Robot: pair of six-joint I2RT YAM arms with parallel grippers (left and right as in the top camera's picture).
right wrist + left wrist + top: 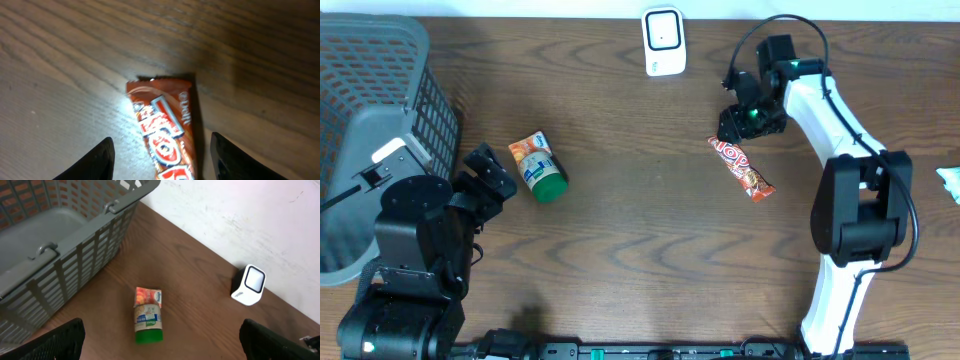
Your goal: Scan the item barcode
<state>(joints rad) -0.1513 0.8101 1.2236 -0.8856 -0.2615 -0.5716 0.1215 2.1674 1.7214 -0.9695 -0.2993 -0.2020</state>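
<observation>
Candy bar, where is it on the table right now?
In the overhead view the candy bar lies flat on the table on the right arm's side, its far end under the open right pincer; the white scanner stands farther back, to its left.

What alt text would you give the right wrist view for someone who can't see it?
A red-brown snack bar wrapper lies flat on the wooden table, between the two dark fingertips of the right gripper, which stand apart on either side without touching it.

The wooden table [620,260] bears basket [380,70], bottle [540,168], candy bar [741,167] and scanner [663,42].
</observation>
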